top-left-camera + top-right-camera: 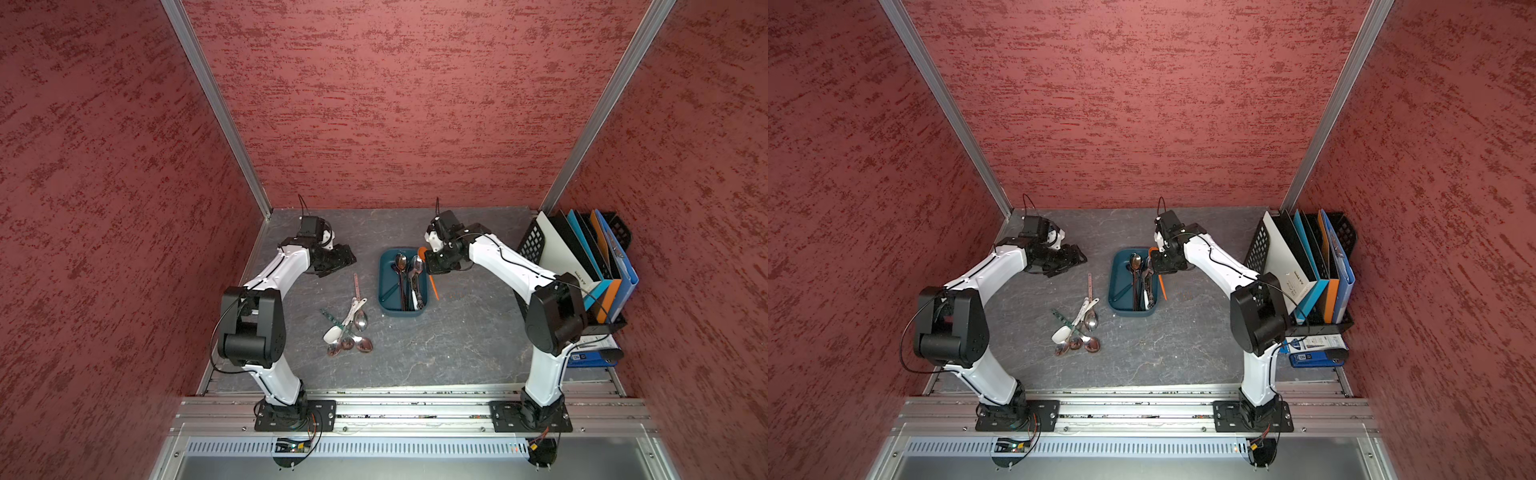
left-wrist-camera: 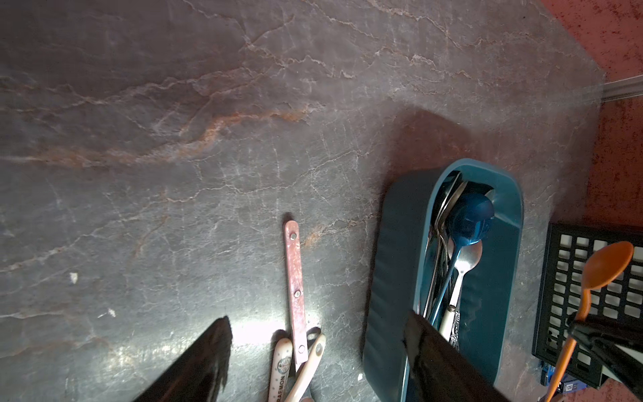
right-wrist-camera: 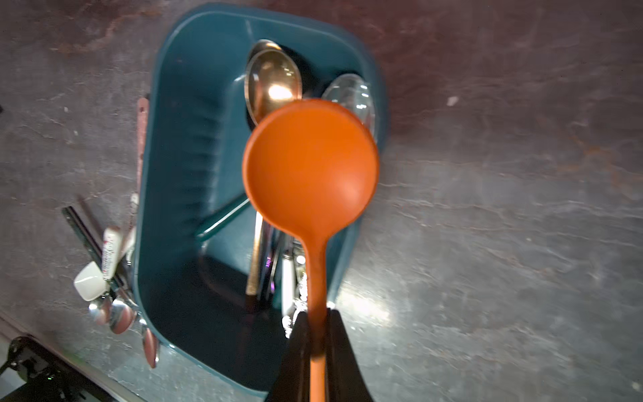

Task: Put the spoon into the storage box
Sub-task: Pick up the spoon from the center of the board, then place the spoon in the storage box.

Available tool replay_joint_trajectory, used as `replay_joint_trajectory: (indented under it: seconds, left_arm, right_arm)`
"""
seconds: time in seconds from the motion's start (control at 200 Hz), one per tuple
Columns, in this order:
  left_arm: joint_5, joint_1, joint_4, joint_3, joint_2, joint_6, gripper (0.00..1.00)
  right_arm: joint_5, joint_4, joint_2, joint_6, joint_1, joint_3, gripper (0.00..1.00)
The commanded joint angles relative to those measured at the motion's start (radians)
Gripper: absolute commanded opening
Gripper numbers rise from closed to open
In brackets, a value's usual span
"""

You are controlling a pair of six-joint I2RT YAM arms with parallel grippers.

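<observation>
At the bottom of both top views a rail (image 1: 415,409) is seen, with both arm bases bolted to it. Just beyond, left of centre on the grey table (image 1: 457,340), a pile (image 1: 348,328) of loose spoons is noted (metal bowls nearest, handles fanned toward the back, a pink handle (image 2: 295,278) reaching farthest).

Right of the pile and slightly farther back, near the frame's centre, the box (image 1: 387,276) is set lengthwise on the table. Several spoons are lodged along its right half, and its teal floor shows on the left.

The spoon (image 1: 433,286) (orange, round-bowled) is clamped partway along its handle by the right gripper (image 3: 315,313), whose fingers are closed tight on it. It is held off the table at the box's right rim. In the right wrist view its bowl is seen above the spoons already in the box. In a top view the handle end is seen past the rim, over the table. Contact with the box cannot be determined.

The left gripper (image 1: 338,259) is held over the table at the upper left of the pile, well apart from the box. Its fingers (image 2: 205,358) are spread wide and clamp nothing.

At the right edge a black rack (image 1: 532,245) of folders is stood against the wall. Red textured walls (image 1: 395,104) close the scene behind.
</observation>
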Motion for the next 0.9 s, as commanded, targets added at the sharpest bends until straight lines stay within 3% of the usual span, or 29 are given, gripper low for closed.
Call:
replay_joint_trajectory:
  seconds: [0.0, 0.586, 0.817, 0.892]
  left_arm:
    - [0.016, 0.010, 0.012, -0.022, -0.030, -0.011, 0.81]
    - [-0.061, -0.043, -0.084, -0.134, -0.144, 0.066, 0.81]
    - [-0.093, -0.110, -0.159, -0.141, -0.166, 0.098, 0.80]
    - [-0.108, -0.137, -0.181, -0.145, -0.167, 0.093, 0.79]
  right_arm:
    - [-0.035, 0.050, 0.041, 0.109, 0.021, 0.024, 0.00]
    - [-0.016, 0.102, 0.217, 0.214, 0.036, 0.085, 0.00]
    - [0.027, 0.059, 0.212, 0.152, 0.036, 0.112, 0.27]
    - [0.067, 0.048, 0.189, 0.114, 0.036, 0.117, 0.32]
